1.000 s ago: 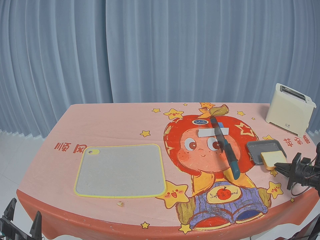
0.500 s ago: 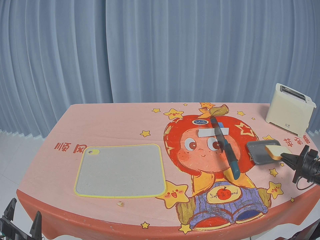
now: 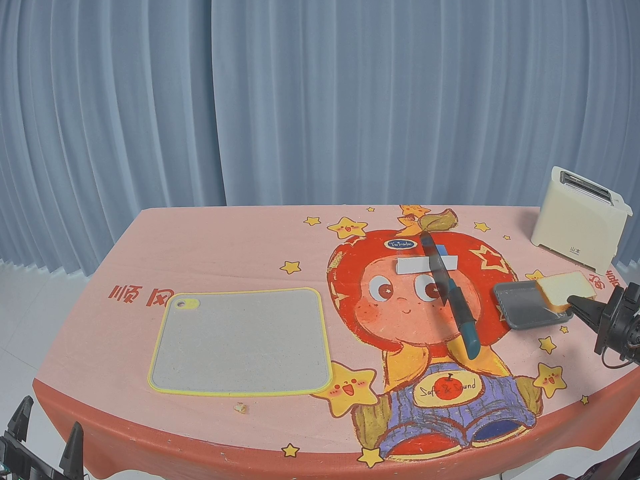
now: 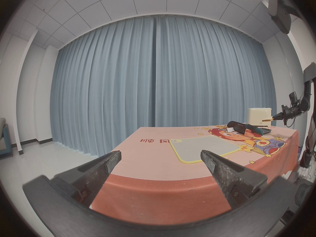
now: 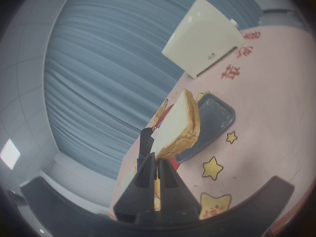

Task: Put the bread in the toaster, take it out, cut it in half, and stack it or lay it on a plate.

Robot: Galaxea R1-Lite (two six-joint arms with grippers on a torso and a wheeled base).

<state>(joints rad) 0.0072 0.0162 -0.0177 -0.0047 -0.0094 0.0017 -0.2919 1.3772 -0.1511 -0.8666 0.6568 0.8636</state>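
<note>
My right gripper (image 3: 579,301) (image 5: 157,157) is shut on a slice of bread (image 3: 564,289) (image 5: 179,125) and holds it in the air above the right end of the grey plate (image 3: 527,305) (image 5: 214,122). The cream toaster (image 3: 580,218) (image 5: 202,48) stands at the table's far right corner, beyond the bread. A blue-handled knife (image 3: 453,295) lies on the cloth left of the plate. The grey cutting board (image 3: 241,341) (image 4: 205,147) with a yellow rim lies at the front left. My left gripper (image 3: 41,435) (image 4: 161,162) stands open, low off the table's front left corner, holding nothing.
A white strip (image 3: 427,263) lies under the knife blade at the table's middle. A small crumb (image 3: 240,407) sits just in front of the cutting board. Blue curtains hang close behind the table.
My right gripper has lifted the bread off the plate and carried it up and back toward the toaster. The left arm has not moved.
</note>
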